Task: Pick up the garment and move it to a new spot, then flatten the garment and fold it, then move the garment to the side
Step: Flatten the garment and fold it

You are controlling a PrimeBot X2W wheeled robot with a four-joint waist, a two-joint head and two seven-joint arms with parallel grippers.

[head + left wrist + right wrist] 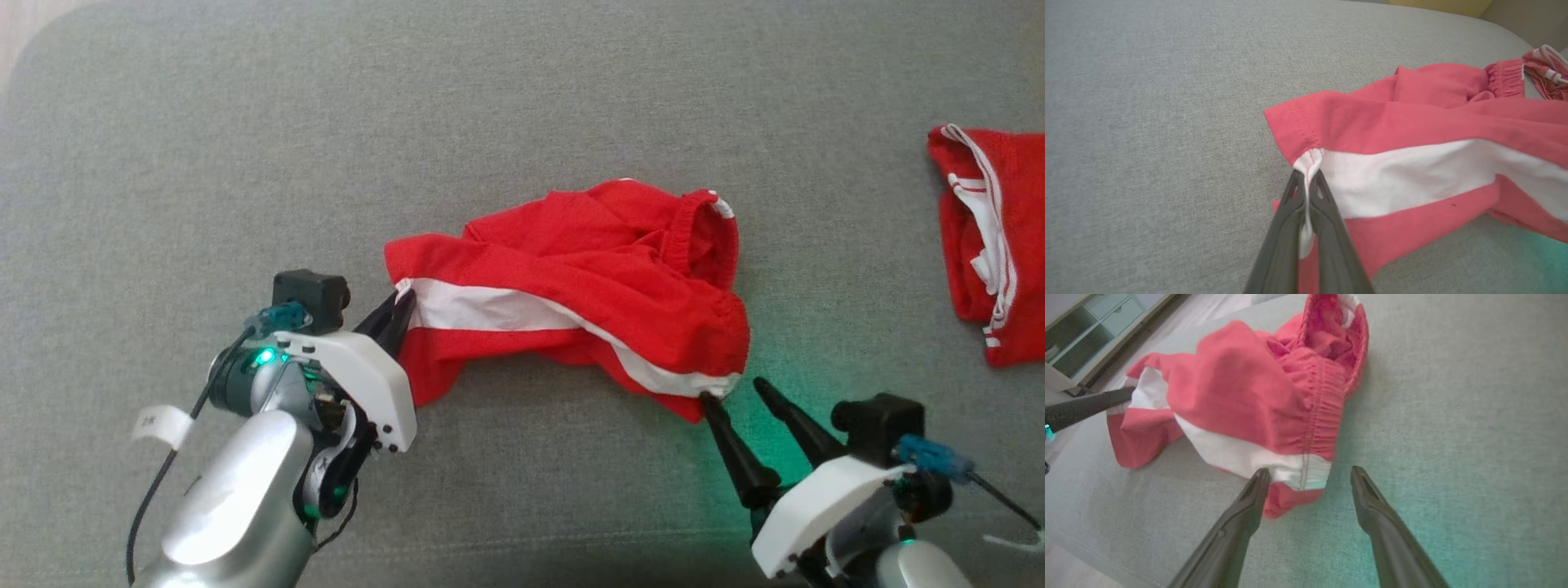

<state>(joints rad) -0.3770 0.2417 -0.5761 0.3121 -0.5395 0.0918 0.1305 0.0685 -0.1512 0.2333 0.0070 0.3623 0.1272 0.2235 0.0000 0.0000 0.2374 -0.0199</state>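
Note:
Red shorts [571,269] with a white side stripe lie bunched in the middle of the grey surface. My left gripper [400,306] is shut on the white hem at the shorts' left end; the left wrist view has the pinched white edge between the closed fingers [1306,185]. At the shorts' lower right corner my right gripper [735,390] stands open. In the right wrist view its left fingertip [1259,477] touches the white waistband corner of the shorts [1249,408], the right fingertip [1359,475] off the cloth.
A second red garment with white trim [992,237] lies at the right edge of the grey cushion [245,147]. Shelving [1081,330] and pale floor show beyond the cushion's edge in the right wrist view.

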